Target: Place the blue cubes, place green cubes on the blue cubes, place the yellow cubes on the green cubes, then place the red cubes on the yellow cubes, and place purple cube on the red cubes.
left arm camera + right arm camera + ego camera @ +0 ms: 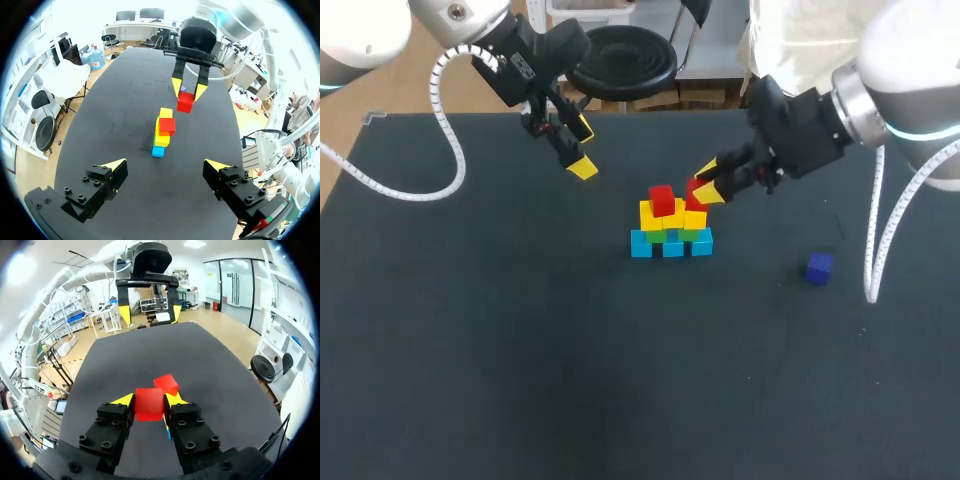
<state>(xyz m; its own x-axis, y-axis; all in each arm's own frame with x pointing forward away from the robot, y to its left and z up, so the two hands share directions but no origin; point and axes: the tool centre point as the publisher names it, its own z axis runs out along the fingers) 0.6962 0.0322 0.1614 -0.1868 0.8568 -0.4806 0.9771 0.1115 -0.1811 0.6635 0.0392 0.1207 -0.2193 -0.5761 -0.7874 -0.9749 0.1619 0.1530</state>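
Observation:
A small pyramid stands mid-table: three blue cubes (671,246) in a row, green cubes (687,235) on them, yellow cubes (649,215) above, and one red cube (662,199) on top at the left. My right gripper (703,186) is shut on a second red cube (149,403), held just above the right side of the stack (161,132), beside the placed red cube (166,384). My left gripper (575,147) hangs open and empty above the table, behind and left of the stack. The purple cube (819,267) lies alone on the table to the right.
The black tabletop (520,350) is bare around the stack. In the left wrist view my right gripper (189,90) hangs past the stack, and in the right wrist view my left gripper (148,312) hangs beyond it.

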